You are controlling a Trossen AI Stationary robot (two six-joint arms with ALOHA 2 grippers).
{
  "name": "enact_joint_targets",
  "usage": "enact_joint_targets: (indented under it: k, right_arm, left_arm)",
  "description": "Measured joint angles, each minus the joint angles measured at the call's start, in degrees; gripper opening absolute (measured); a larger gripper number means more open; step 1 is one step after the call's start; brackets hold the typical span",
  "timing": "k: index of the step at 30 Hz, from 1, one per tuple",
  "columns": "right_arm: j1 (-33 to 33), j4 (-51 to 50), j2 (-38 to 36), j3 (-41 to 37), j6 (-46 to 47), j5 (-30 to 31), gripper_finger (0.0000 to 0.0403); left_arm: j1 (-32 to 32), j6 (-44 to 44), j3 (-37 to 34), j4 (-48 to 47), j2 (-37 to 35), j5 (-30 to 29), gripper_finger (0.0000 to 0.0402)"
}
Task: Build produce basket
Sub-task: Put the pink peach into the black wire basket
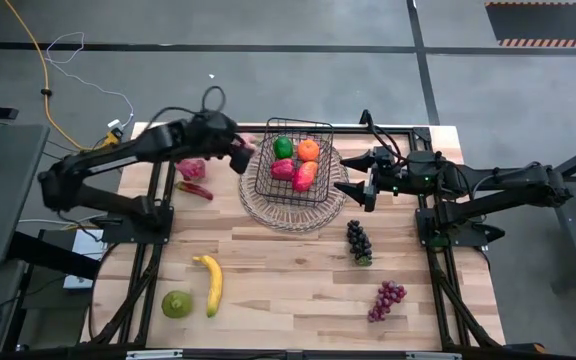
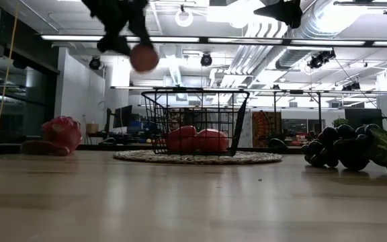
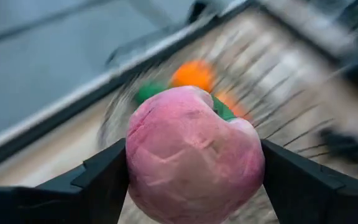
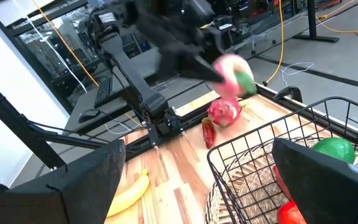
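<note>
Beside the basket (image 1: 293,160), blurred left fingers (image 3: 98,180) clamp a pink fruit (image 3: 194,155)

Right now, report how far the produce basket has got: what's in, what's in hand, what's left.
Done: the basket on the woven tray holds a green fruit, an orange and red pieces. In hand: the left hand grips a pink fruit beside the basket's left side. The right hand waits open at its right. Left: dragon fruit, red pepper, banana, green fruit, both grape bunches.
</note>
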Motion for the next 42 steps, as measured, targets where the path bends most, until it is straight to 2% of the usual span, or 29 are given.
enact_joint_targets:
  k: [7,14,18,26,30,34,42]
  right_arm:
    - [0.00,0.00,-0.02,0.00,0.00,0.00,0.0397]
    - [0.00,0.03,-0.01,0.00,-0.70,-0.85,0.0397]
    - [0.00,0.04,0.00,0.00,-2.94,-1.64,0.0397]
    - [0.03,0.34,-0.02,0.00,-8.43,-1.66,0.0397]
    - [0.00,1.08,-0.02,0.00,-6.95,-1.66,0.0397]
    - [0.00,1.44,0.08,0.00,-6.58,-0.11,0.0397]
    - [0.00,1.52,1.04,0.01,-6.46,0.11,0.0397]
  left_arm:
    - [-8.43,1.61,-2.88,17.05,-9.35,0.69,0.0301]
    - [-18.87,1.79,-14.19,39.29,-14.27,0.48,0.0301]
    - [-22.45,1.14,-19.43,45.73,-14.34,-0.47,0.0301]
    - [-23.41,5.66,-19.93,46.78,-13.81,-2.96,0.0301]
    - [-23.06,3.79,-18.24,45.34,-12.30,-7.47,0.0303]
    - [-20.46,3.30,-11.32,35.75,-6.36,-7.15,0.0304]
    - [-13.66,3.06,5.71,10.06,11.81,-5.07,0.0305]
